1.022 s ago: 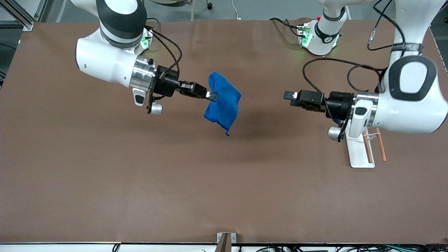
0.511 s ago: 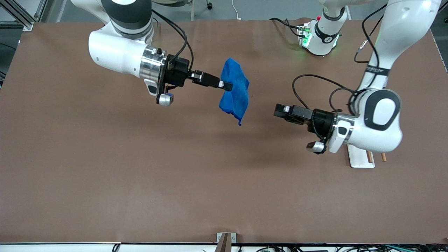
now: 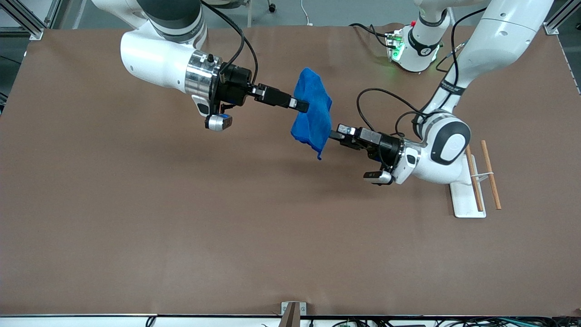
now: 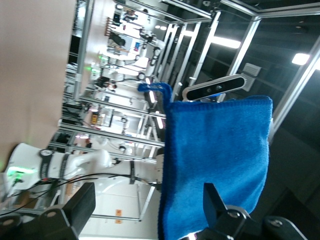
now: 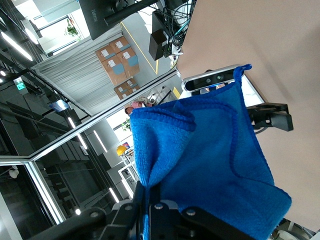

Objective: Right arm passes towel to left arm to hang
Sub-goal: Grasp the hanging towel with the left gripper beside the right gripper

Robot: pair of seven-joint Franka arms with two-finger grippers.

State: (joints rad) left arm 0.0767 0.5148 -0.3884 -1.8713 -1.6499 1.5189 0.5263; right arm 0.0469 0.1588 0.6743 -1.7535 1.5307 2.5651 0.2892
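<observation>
Hanging rumpled, blue towel (image 3: 312, 111) shows stitched hem.

Towel (image 3: 313, 111): bright blue cloth, stitched hem, small loop at one corner; held aloft over table's middle, nearer arms' edge, hanging in folds. Pinched on one side by right gripper (image 3: 303, 106). Left gripper (image 3: 335, 133), fingers spread, set at other side.
</observation>
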